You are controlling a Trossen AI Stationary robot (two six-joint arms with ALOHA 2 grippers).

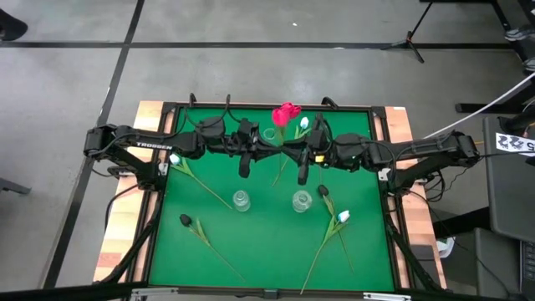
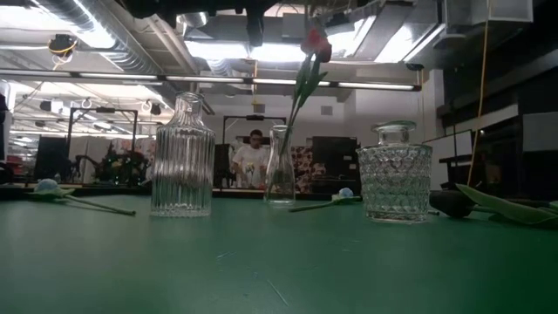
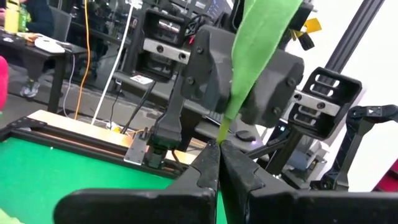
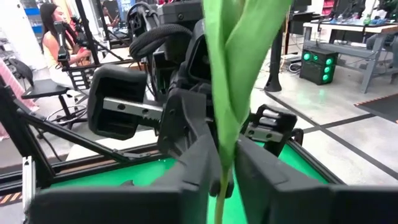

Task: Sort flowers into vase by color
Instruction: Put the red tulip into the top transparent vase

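Observation:
A red-pink tulip [image 1: 287,113] stands in the air over the middle of the green mat, head up, with both grippers meeting at its stem. My left gripper [image 3: 219,149] reaches in from the table's left and is shut on the stem. My right gripper [image 4: 224,180] comes from the right. Its fingers stand a little apart with the stem [image 4: 221,186] between them, and whether they touch it I cannot tell. Three glass vases stand on the mat: a slim one [image 2: 279,166], a ribbed bottle [image 2: 181,157] and a cut-glass jar [image 2: 395,174]. My left gripper pinches the tulip's thin stem [image 3: 222,132] between its two fingertips, just below the broad green leaf [image 3: 261,43]. The fingers lie level, coming from the table's left and crossing the stem. The tulip is lifted clear of the mat, nearly upright with its head on top.
Other tulips lie flat on the mat: a white one [image 1: 175,159] at the left, a dark one [image 1: 185,220] at the near left, a dark one [image 1: 323,191] and a white one [image 1: 343,217] at the near right, and a white one [image 1: 303,124] at the far side. People show in the room behind.

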